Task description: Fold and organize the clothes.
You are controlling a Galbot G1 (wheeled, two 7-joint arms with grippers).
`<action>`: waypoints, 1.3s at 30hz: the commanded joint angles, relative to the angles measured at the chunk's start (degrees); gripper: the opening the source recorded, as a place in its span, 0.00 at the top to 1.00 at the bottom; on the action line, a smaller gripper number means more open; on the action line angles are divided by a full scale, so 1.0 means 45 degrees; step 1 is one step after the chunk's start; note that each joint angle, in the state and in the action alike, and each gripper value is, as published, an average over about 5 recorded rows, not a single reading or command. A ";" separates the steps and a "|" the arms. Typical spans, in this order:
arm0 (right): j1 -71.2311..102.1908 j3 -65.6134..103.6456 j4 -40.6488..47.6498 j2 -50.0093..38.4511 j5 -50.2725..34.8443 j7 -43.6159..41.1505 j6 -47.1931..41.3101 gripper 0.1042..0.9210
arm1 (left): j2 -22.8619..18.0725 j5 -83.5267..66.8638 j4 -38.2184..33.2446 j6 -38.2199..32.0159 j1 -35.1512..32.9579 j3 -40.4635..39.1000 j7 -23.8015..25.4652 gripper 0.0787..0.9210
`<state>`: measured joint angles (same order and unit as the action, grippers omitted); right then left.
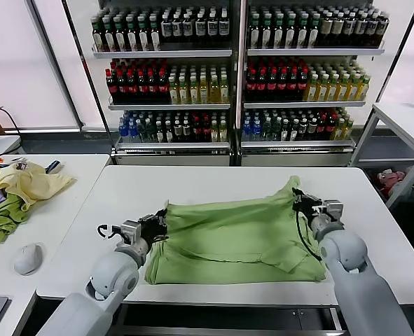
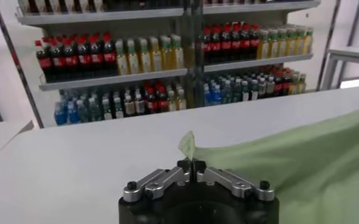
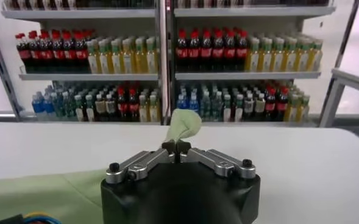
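Observation:
The light sage-green shirt (image 1: 231, 238) lies partly folded on the white table (image 1: 214, 185) in front of me. My left gripper (image 1: 159, 225) is shut on the shirt's left edge; in the left wrist view a fold of green cloth (image 2: 189, 146) stands up between its shut jaws (image 2: 191, 165). My right gripper (image 1: 301, 203) is shut on the shirt's far right corner, which is lifted a little; the right wrist view shows the cloth tip (image 3: 184, 123) pinched at the gripper (image 3: 176, 147). The collar, buttons and printed patch are hidden.
A pale yellow garment (image 1: 30, 183) and an olive-green garment (image 1: 0, 220) lie on the side table at the left, with a grey mouse (image 1: 28, 259) near its front. Shelves of bottles (image 1: 235, 70) stand behind the table. A white table (image 1: 410, 126) is at the far right.

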<state>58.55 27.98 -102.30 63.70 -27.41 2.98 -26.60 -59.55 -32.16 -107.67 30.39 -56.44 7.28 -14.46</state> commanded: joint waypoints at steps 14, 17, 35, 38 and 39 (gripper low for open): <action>0.4016 0.1247 -0.2328 0.0628 0.1526 0.0398 -0.0342 0.99 | 0.0448 0.2396 -0.0783 0.0641 -0.2063 -0.0006 0.0362 0.98; 0.3903 0.0988 -0.1997 0.0779 0.1960 0.0441 -0.0339 0.92 | 0.0287 0.2697 -0.0638 0.0633 -0.2061 -0.0028 0.0322 0.96; 0.5175 0.1460 -0.3535 0.0975 0.2348 0.0358 0.0003 0.29 | -0.2406 0.3946 -0.1106 0.0194 -0.3447 0.0131 -0.2309 0.38; 0.5265 0.1493 -0.3561 0.0954 0.2347 0.0355 0.0063 0.19 | -0.2894 0.3949 -0.0509 0.0185 -0.3200 0.0159 -0.2715 0.27; 0.5291 0.1499 -0.3574 0.0951 0.2345 0.0354 0.0078 0.17 | -0.3009 0.3946 -0.0337 0.0186 -0.3148 0.0174 -0.2831 0.23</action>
<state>80.53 34.46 -116.78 67.72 -17.54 4.52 -26.41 -65.21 -16.65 -113.28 31.56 -69.95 8.07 -20.63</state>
